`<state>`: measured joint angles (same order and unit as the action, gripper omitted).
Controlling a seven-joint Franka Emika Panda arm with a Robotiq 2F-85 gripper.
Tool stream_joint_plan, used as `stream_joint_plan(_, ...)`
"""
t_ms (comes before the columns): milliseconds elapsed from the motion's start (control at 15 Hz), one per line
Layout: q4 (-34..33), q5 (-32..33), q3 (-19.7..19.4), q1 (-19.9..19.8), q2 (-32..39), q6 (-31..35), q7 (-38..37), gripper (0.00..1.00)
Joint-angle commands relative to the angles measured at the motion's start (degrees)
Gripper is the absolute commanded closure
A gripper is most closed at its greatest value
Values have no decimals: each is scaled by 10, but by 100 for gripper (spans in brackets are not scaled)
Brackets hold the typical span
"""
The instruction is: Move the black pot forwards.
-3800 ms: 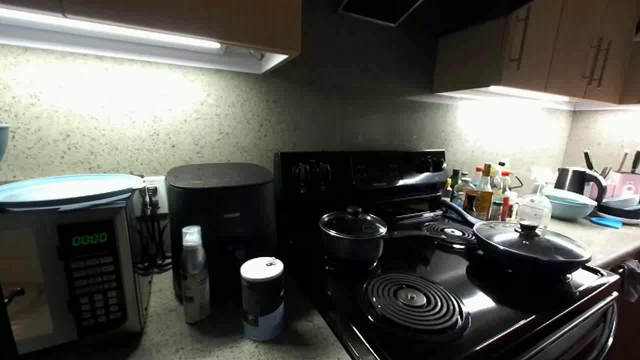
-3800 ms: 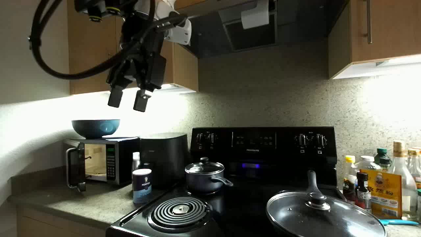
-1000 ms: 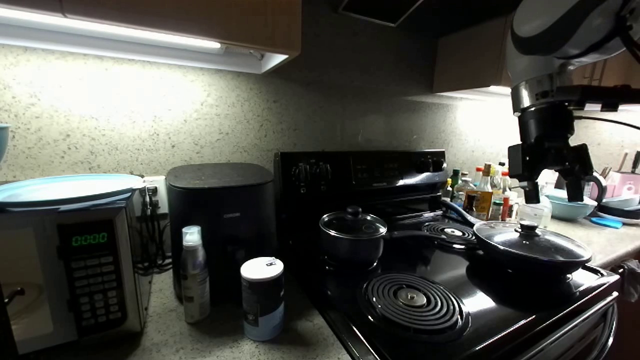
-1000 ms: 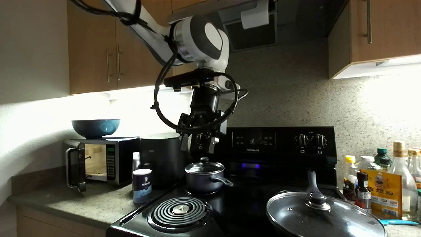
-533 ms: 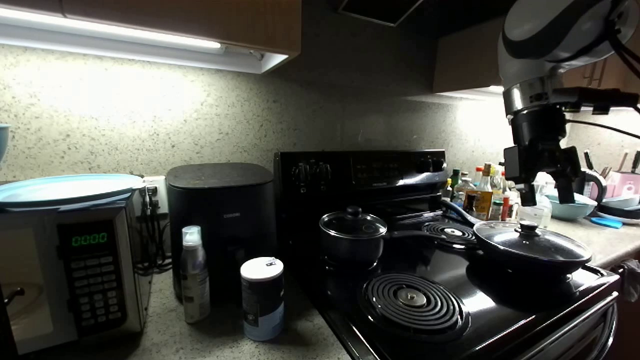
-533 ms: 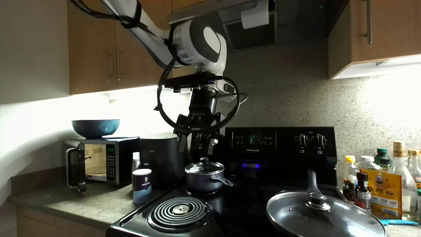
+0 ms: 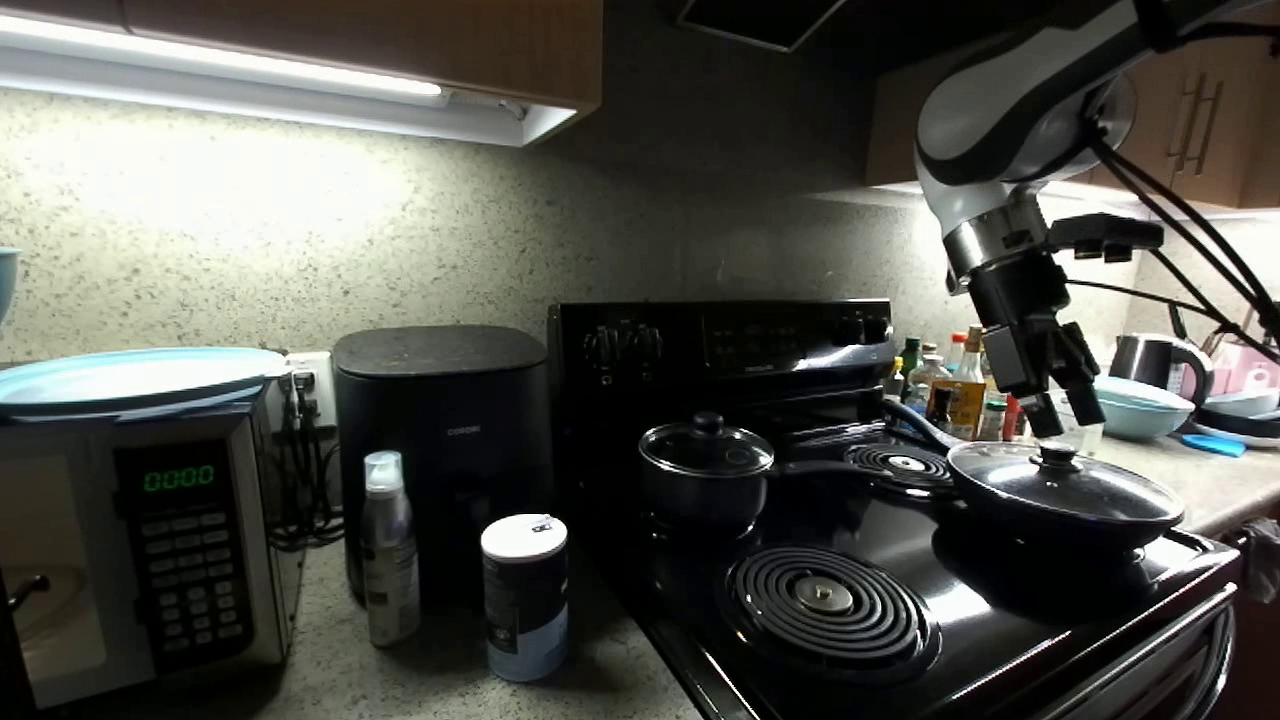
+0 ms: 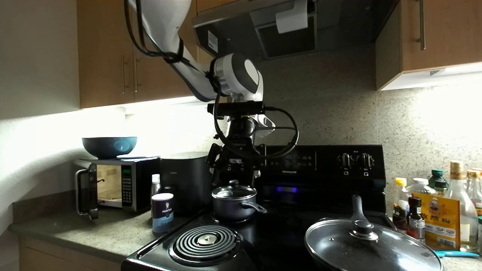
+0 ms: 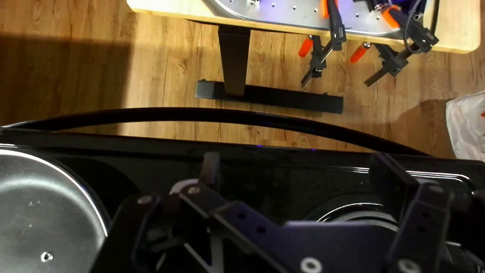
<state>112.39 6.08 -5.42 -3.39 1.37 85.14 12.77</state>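
The black pot sits lid-on in the lower middle of an exterior view, a coil burner to its lower left and a wider lidded pan at the frame's lower right. The gripper, its fingers spread apart, reaches across the wrist view's lower half.

In an exterior view the camera, near the microwave, looks slantwise across the stove; in an exterior view, nearer the wide pan, it faces the back panel almost squarely. Both share all four. The wrist view, close behind the claw, faces the floor.
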Motion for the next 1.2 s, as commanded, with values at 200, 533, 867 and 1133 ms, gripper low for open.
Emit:
stream_joint_plan(200,-4,-8,6,-5,9,31,-1,0)
stream_joint_plan(533,-25,-66,4,-13,47,184,59,0)
stream_joint_plan(867,-82,-142,8,-32,109,213,130,0)
stream_joint_plan(1133,-88,-134,10,-36,115,198,120,0)
